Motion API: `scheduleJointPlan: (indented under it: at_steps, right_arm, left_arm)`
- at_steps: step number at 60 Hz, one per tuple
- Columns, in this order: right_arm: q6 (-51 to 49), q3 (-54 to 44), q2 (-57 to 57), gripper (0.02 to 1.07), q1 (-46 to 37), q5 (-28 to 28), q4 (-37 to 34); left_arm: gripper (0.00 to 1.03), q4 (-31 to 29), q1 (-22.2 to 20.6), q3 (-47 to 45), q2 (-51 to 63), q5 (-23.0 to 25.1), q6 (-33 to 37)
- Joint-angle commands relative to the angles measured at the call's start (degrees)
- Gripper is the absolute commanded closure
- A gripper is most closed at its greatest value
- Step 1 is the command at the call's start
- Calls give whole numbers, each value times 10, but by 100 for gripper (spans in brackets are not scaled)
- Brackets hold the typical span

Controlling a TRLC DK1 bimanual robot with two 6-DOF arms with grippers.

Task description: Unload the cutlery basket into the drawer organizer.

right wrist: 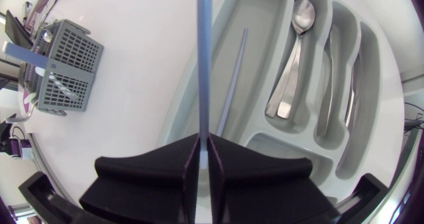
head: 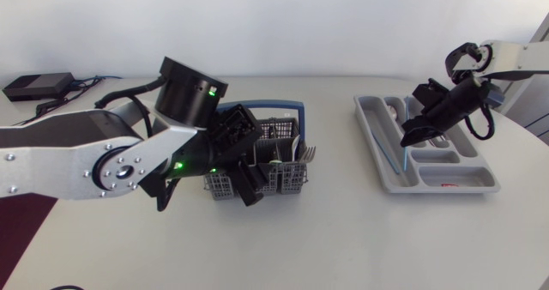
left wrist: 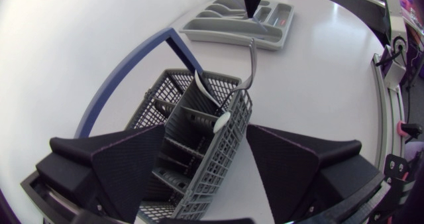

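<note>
Two robot arms work at opposite ends of a white table [head: 343, 238], one at each of the task's containers. The right gripper [right wrist: 204, 141] is clamped partway along a thin blue stick [right wrist: 202, 52], its two fingers pressed flat against it from both sides. The stick's long axis runs across the fingers. It runs over the long side compartment of the grey drawer organizer [right wrist: 285, 151], on the side facing the basket. From the overhead camera the stick [head: 401, 160] lies at an angle to that same channel. Whether its far tip touches the compartment floor cannot be told. A lilac stick [right wrist: 232, 85] already lies in that compartment, nearly parallel to the blue one. A metal spoon [right wrist: 291, 58] rests in the next compartment, bowl at the far end, and more metal cutlery fills the slots beyond it.

Well apart from the organizer, the grey cutlery basket [head: 274, 174] with its blue handle [head: 287, 108] stands upright under the left arm. The left gripper [head: 244, 166] has its fingers spread wide on either side of the basket's corner. Both fingers stand clear of the mesh. A metal fork [left wrist: 250, 65] stands upright in the basket at the corner facing the organizer.
</note>
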Motion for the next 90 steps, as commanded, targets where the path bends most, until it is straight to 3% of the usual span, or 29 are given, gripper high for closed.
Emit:
scheduleJointPlan:
  at_steps: [1,15,31,36,46,50,60,75,79,81,90]
  right_arm:
    - [11,-10,26,99,18,10,17]
    - [43,-14,71,97,35,51,67]
    - [54,-31,89,94,33,58,97]
    - [59,-38,86,81,35,64,105]
    - [67,-50,56,29,33,65,115]
    - [67,-63,38,22,31,65,122]
    - [61,-113,-13,17,28,59,153]
    - [47,-162,-55,15,27,37,183]
    - [46,-171,-64,15,27,32,187]
    - [44,-174,-68,15,27,30,188]
    - [33,-187,-78,15,25,28,195]
  left_arm:
    - [17,-2,-8,21,14,11,17]
    - [17,0,-22,33,28,43,26]
    - [17,0,-32,63,67,71,32]
    - [17,6,-32,67,75,74,32]
    - [17,21,-32,71,89,81,33]
    - [17,24,-32,73,93,85,36]
    - [18,32,-32,93,118,96,37]
    - [49,52,-33,122,158,129,37]
    - [67,52,-30,135,171,138,35]
    - [70,52,-28,137,172,140,35]
    - [100,51,-13,157,187,172,24]
